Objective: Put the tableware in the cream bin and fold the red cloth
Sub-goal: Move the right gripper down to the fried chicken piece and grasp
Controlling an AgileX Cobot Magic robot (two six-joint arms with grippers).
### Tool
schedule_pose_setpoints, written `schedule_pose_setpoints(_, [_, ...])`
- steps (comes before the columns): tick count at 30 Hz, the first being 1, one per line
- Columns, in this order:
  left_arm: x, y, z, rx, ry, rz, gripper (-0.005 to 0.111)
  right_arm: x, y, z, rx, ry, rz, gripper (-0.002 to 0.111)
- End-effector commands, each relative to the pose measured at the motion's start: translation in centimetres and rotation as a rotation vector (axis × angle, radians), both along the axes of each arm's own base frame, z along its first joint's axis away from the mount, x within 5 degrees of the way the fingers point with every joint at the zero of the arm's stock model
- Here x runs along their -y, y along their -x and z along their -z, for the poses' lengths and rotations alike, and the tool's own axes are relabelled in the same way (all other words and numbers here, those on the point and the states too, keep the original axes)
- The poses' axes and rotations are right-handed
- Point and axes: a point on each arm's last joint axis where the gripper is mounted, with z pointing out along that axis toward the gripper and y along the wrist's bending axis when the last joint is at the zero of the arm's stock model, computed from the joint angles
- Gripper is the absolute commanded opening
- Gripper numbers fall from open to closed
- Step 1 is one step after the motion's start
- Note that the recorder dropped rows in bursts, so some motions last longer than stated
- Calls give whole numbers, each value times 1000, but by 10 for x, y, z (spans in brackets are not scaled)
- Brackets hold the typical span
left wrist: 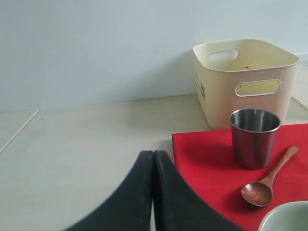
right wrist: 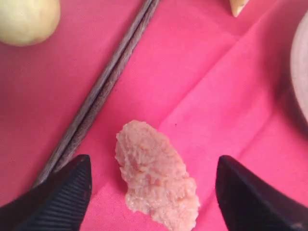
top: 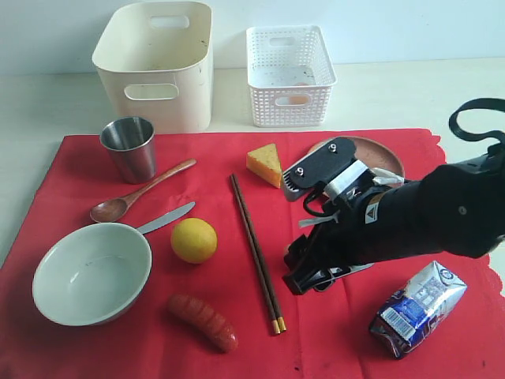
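Right claw spread open over a pink food lump. The chopsticks lie just beside it on the red cloth — thin, stiff, light, probably slippery — best pinched together mid-length. Left claw clenched, empty.

Bright, even, diffuse light fills all three views; shadows are soft. In the exterior view a faint shadow hugs the cup on the cloth, a darker one lies under the right arm, and the carton glints. In the left wrist view the left gripper is close and soft-edged, the cup sharp. In the right wrist view the cloth reads pink, the lemon washed out, everything slightly blurred.
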Motion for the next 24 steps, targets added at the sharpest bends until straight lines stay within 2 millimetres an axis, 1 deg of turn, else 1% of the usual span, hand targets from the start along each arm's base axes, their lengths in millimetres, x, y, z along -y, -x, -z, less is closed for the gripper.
schedule_pose_setpoints(1, [0, 0, -1, 8, 7, 6, 1, -2, -3, 14, 12, 28, -20, 69])
schedule_pose_setpoints(4, [0, 0, -1, 8, 7, 6, 1, -2, -3, 21, 20, 66, -71, 65])
schedule_pose_setpoints(6, [0, 0, -1, 8, 7, 6, 1, -2, -3, 25, 14, 80, -82, 58])
schedule_pose_setpoints(8, [0, 0, -1, 8, 7, 6, 1, -2, -3, 27, 11, 84, -81, 50])
schedule_pose_setpoints(14, [0, 0, -1, 8, 7, 6, 1, -3, -4, 27, 10, 85, -81, 16])
schedule_pose_setpoints(18, [0, 0, -1, 8, 7, 6, 1, -2, -3, 26, 7, 82, -79, 0])
schedule_pose_setpoints(21, [0, 0, -1, 8, 7, 6, 1, -2, -2, 20, 12, 73, -80, 0])
schedule_pose_setpoints(24, [0, 0, -1, 8, 7, 6, 1, -2, -1, 11, 26, 54, -82, 0])
